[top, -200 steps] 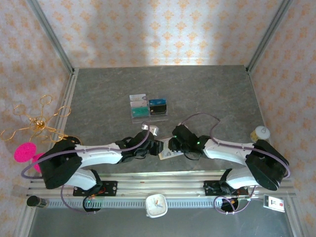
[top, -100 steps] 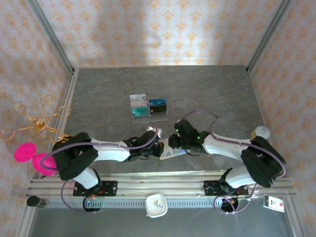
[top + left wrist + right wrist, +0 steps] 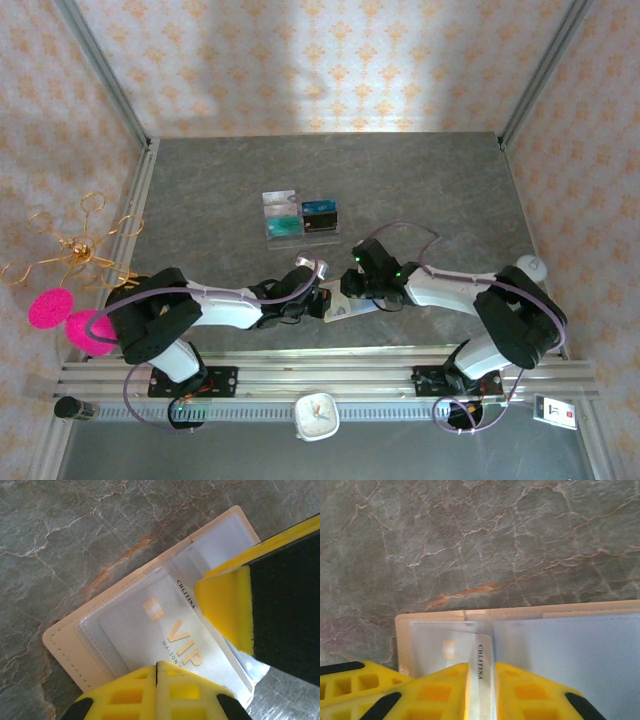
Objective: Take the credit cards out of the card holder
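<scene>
**Two pincers, one holder**

My left pincer (image 3: 157,682) has just snapped closed at the open holder's (image 3: 65,640) near edge, by the table's (image 3: 200,200) front. My right pincer (image 3: 481,680), narrow, straddles the VIP card (image 3: 165,630), partly sleeved. With the holder steadied, pulling should work.

Overhead view; both close wrist views share card holder (image 3: 62,642).
</scene>
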`<state>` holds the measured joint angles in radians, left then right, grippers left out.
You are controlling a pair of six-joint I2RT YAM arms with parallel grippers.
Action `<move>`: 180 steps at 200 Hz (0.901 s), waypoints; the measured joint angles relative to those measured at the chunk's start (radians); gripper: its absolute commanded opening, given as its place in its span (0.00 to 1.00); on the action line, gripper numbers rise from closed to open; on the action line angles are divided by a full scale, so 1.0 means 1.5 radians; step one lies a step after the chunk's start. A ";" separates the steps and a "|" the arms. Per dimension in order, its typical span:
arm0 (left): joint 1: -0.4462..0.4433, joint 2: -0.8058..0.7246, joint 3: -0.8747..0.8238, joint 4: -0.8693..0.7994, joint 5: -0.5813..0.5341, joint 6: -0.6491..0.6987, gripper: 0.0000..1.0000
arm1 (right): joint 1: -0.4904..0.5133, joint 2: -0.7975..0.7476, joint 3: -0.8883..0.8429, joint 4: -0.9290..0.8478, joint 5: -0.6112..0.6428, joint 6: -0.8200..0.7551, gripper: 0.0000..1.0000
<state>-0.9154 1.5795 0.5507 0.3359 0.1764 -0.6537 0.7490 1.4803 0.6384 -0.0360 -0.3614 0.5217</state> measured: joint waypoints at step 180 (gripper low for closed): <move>0.000 0.002 -0.016 0.034 0.000 0.006 0.00 | -0.004 -0.017 -0.042 0.037 -0.006 0.029 0.20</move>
<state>-0.9154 1.5829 0.5270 0.3874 0.1761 -0.6441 0.7433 1.4555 0.5755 0.0200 -0.3698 0.5652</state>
